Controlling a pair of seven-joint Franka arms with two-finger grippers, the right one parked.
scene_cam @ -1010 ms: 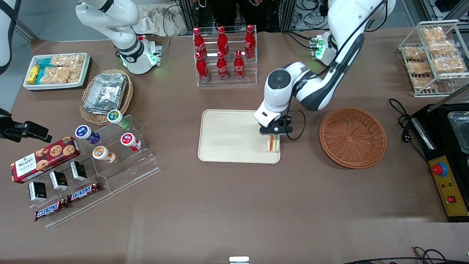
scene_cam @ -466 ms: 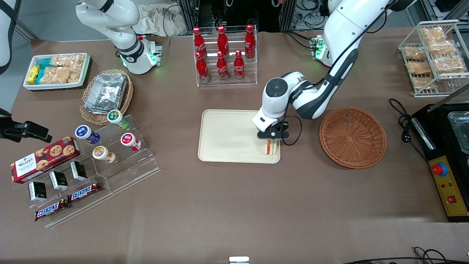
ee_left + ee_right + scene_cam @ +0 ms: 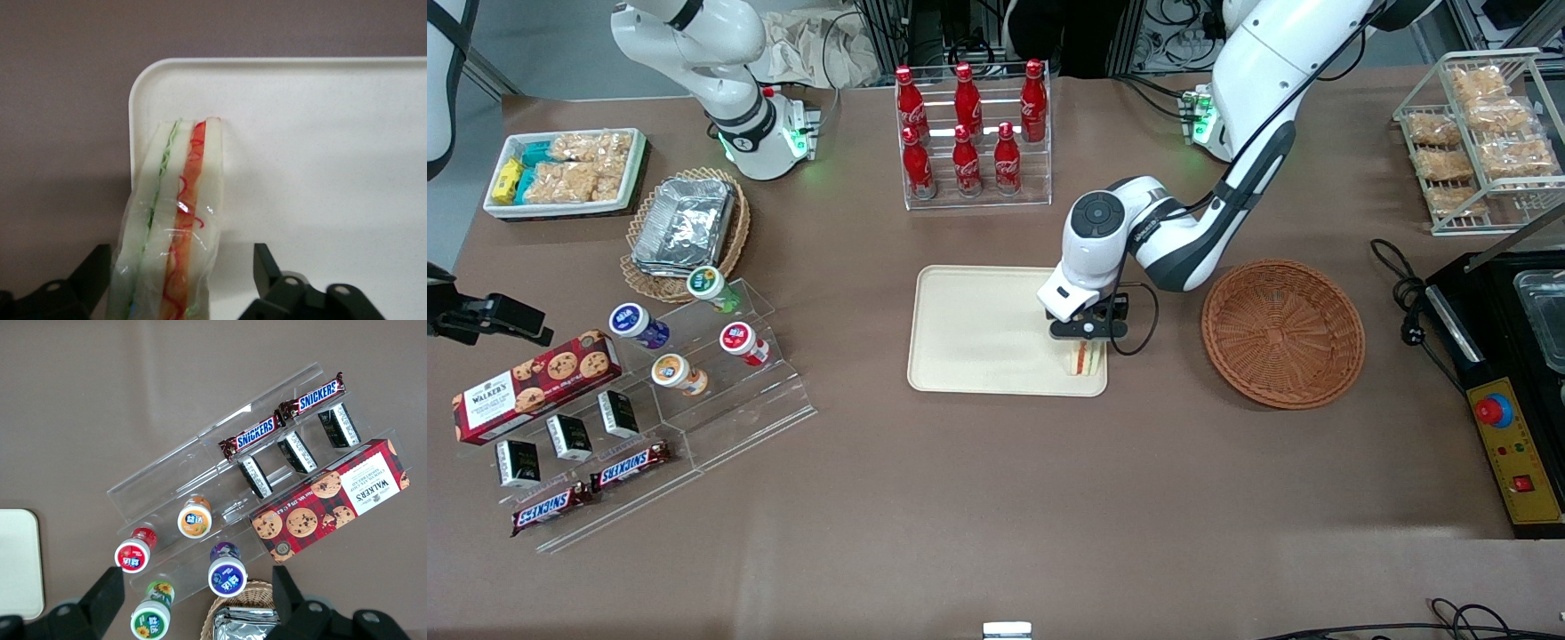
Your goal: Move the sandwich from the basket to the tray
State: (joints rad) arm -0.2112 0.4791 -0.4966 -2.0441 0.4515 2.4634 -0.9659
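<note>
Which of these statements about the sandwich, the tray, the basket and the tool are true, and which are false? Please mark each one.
1. The sandwich stands on the tray, at the corner nearest the basket. True.
2. The basket holds a second sandwich. False: nothing shows inside it.
3. The tool hangs over the basket. False: it is over the tray, directly above the sandwich.
4. The tool's fingers are spread apart, with a gap between one of them and the sandwich. True.
5. The sandwich lies flat on one bread face. False: it stands on edge, with its orange-red and green filling layers facing up.
</note>
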